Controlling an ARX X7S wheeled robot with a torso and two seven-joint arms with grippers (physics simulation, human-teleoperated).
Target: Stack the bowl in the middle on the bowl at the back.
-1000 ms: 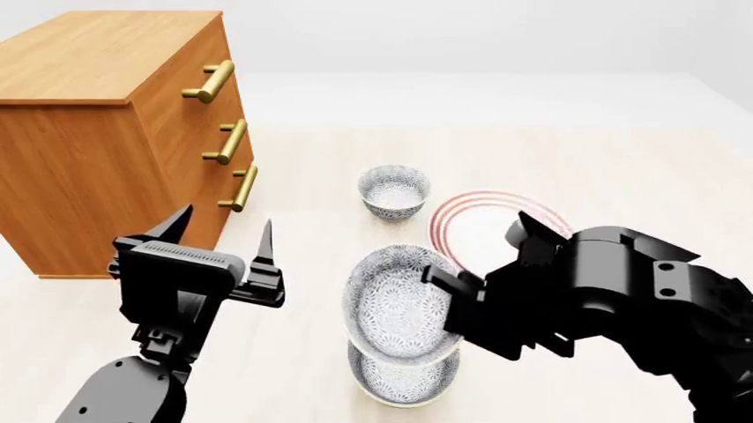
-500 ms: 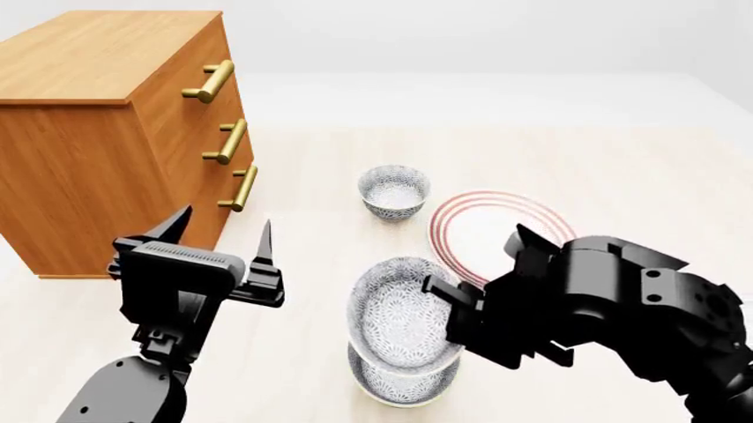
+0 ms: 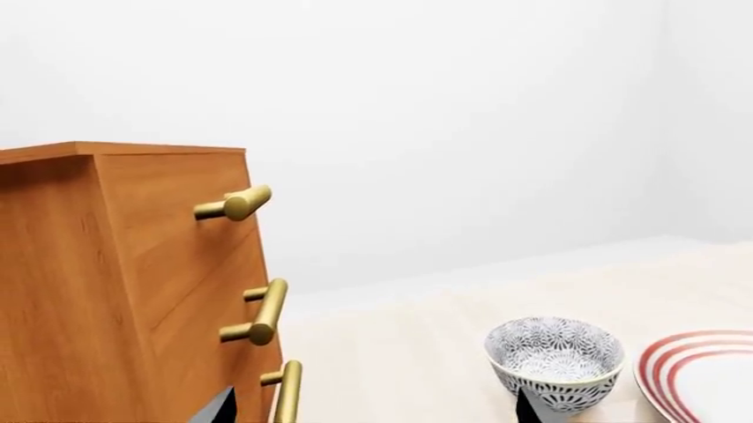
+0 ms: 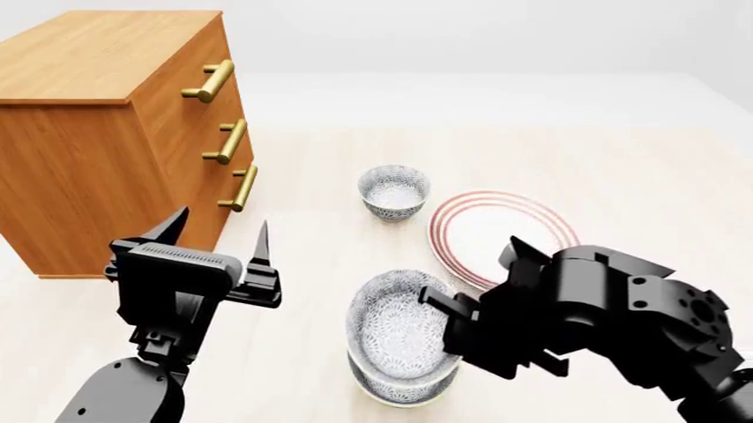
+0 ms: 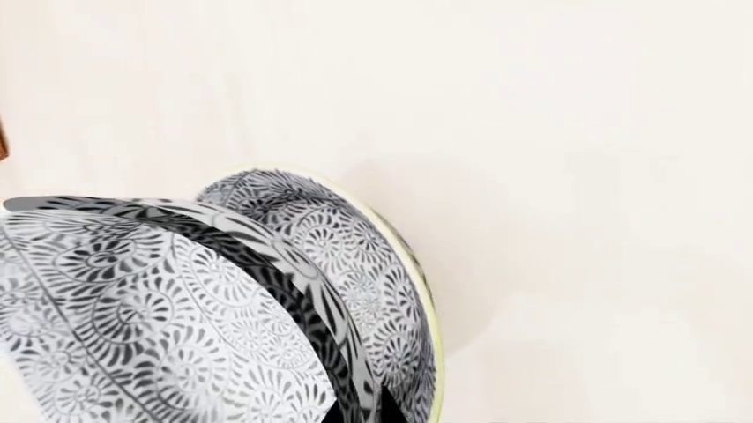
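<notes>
Nearest the robot, the right pincer [image 4: 445, 317] is gripping the bowl in the middle [image 4: 394, 322] by its rim, one finger reaching inside the bowl. It is holding the bowl tilted, mouth leaning toward the camera, directly over the nearest bowl [image 4: 394, 394]. In the head view the lifted bowl's underside looks about to touch the lower rim, but I cannot tell whether they are touching. The right wrist view is showing the same pair. The gripped bowl's dark-edged rim [image 5: 141, 326] is overlapping the cream-rimmed bowl [image 5: 324, 233] beneath it, so the two are roughly centred. The tilt is probably coming from the sideways rim grip. Judging by this alignment, the nearest bowl is serving as the bowl at the back, the stacking target. The carried bowl will need levelling before release so that it nests rather than jams.

Beside them, the left pincer [image 4: 220, 238] is hanging wide and empty above the worktop [image 4: 294, 370], well apart from the bowls, likely keeping out of the way.

Further out, a red-ringed plate [image 4: 495, 229] is lying flat. Beyond it a third patterned bowl [image 4: 394, 189] is sitting upright and alone, near the wooden dresser [image 4: 106, 132] with brass handles.
</notes>
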